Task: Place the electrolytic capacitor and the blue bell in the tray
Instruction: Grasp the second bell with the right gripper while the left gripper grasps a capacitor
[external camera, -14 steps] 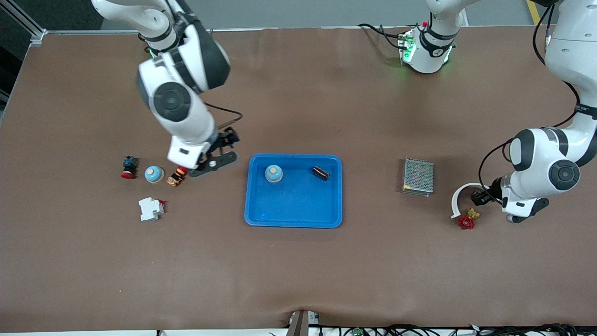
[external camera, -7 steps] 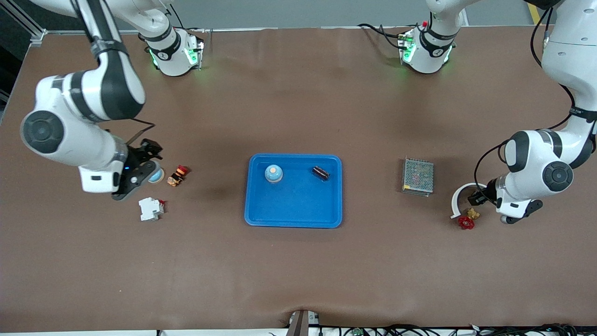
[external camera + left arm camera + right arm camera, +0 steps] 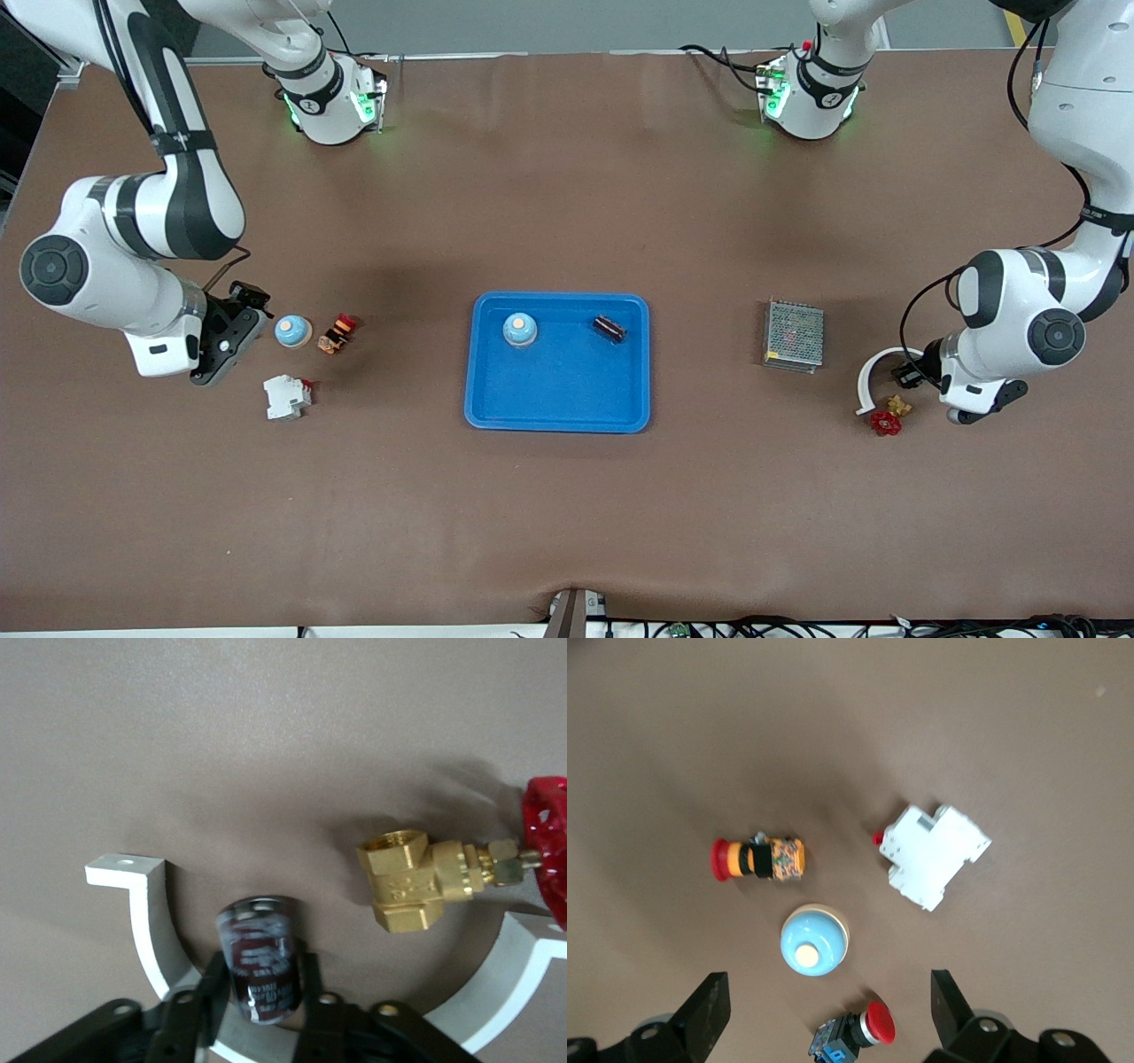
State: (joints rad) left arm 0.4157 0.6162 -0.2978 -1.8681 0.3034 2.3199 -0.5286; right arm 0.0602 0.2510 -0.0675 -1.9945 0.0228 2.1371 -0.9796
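Note:
The blue tray [image 3: 567, 390] lies mid-table. In it stand a blue bell [image 3: 520, 330] and a dark electrolytic capacitor [image 3: 609, 329]. A second blue bell [image 3: 292, 331] sits on the table toward the right arm's end; it also shows in the right wrist view [image 3: 814, 942]. My right gripper [image 3: 232, 323] is open and empty [image 3: 830, 1001] over a red push button [image 3: 855, 1036] beside that bell. My left gripper [image 3: 912, 372] is closing on a second dark capacitor [image 3: 260, 961] at the left arm's end, inside a white curved piece [image 3: 873, 372].
An orange and red button [image 3: 337, 334] and a white breaker [image 3: 286, 396] lie near the second bell. A grey mesh box [image 3: 794, 335] stands between the tray and the left gripper. A brass valve [image 3: 412, 881] with a red handle [image 3: 884, 424] lies by the white curved piece.
My right arm has swung from beside the tray toward its own end of the table and now covers the red push button. The left arm has barely shifted.

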